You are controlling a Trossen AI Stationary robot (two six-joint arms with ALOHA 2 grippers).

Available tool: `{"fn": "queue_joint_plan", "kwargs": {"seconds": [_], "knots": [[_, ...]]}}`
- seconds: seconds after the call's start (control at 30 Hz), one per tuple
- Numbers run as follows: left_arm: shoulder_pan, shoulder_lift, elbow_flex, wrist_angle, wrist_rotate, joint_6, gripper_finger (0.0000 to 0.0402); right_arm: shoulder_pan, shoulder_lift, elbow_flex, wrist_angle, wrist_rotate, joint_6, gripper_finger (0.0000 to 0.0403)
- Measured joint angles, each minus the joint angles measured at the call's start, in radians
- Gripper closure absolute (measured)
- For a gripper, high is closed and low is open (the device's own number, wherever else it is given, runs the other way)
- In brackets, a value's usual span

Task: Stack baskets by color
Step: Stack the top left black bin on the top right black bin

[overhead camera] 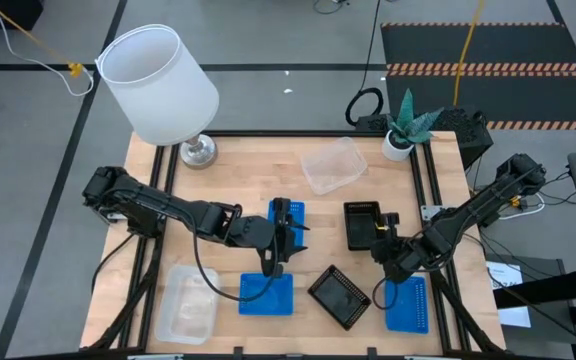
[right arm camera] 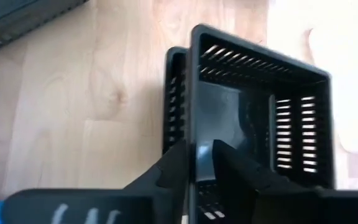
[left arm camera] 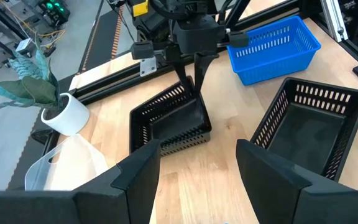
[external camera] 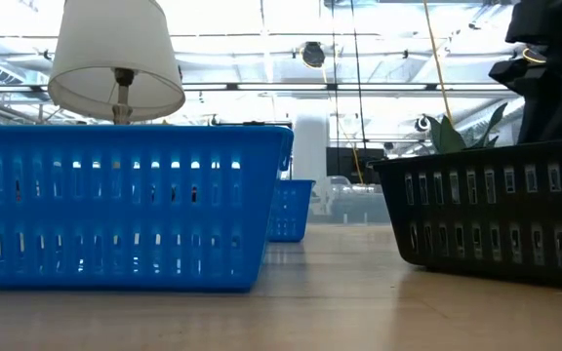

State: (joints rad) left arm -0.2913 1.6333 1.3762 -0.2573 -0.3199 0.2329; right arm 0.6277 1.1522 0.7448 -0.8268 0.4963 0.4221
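Two black baskets [overhead camera: 362, 222] sit nested right of centre. My right gripper [overhead camera: 381, 233] straddles the near wall of the upper black basket [right arm camera: 260, 118], its fingers [right arm camera: 173, 167] slightly apart with a thin gap at the wall, so it is open. A third black basket [overhead camera: 339, 296] lies skewed at the front. My left gripper [overhead camera: 290, 240] hovers open and empty between two blue baskets [overhead camera: 290, 212] [overhead camera: 267, 295]. Another blue basket [overhead camera: 406, 305] sits at the front right. Clear baskets lie at the back [overhead camera: 332, 165] and at the front left [overhead camera: 188, 300].
A white lamp [overhead camera: 158, 80] stands at the back left corner and a potted plant [overhead camera: 400, 135] at the back right. Black frame rails [overhead camera: 423, 180] border the table. In the left wrist view the right arm [left arm camera: 188, 37] reaches down to the nested black baskets [left arm camera: 169, 121].
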Motion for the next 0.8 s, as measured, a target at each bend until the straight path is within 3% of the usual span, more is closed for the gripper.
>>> {"fn": "queue_joint_plan", "kwargs": {"seconds": [0.27,0.43,0.6,0.8], "knots": [[0.0,0.0,0.0,0.0,0.0,0.0,0.0188,0.0,0.0,0.0,0.015,0.001,0.01,0.0241],[0.0,0.0,0.0,0.0,0.0,-0.001,0.0188,0.0,0.0,0.0,0.058,-0.003,0.014,0.0218],[0.0,0.0,0.0,0.0,0.0,-0.001,0.0188,0.0,0.0,0.021,0.08,-0.028,0.015,0.0241],[0.0,0.0,0.0,0.0,0.0,-0.002,0.0188,0.0,-0.001,0.029,0.075,-0.055,0.041,0.0311]]}}
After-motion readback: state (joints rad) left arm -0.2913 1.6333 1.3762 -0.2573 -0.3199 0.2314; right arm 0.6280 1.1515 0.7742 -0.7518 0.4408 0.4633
